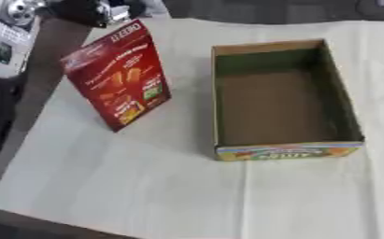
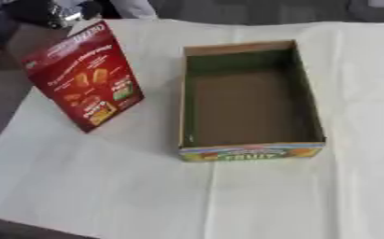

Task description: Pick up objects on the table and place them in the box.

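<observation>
A red snack package (image 1: 119,77) stands tilted at the table's left edge, its lower corner down on the white cloth and its top raised. My left hand (image 1: 87,11), black and silver, comes in from the upper left corner and is near the package's top edge; the fingers themselves are blurred. To the right of the package lies an open cardboard box (image 1: 340,100) with a colourful front wall; nothing shows inside it. A strip of cloth separates package and box. My right hand shows in neither view.
The white cloth (image 1: 162,186) covers the table, with wide bare room in front of the box and package. The table's left edge (image 1: 24,130) runs diagonally beside the package. Dark equipment (image 1: 7,32) stands beyond that edge at upper left.
</observation>
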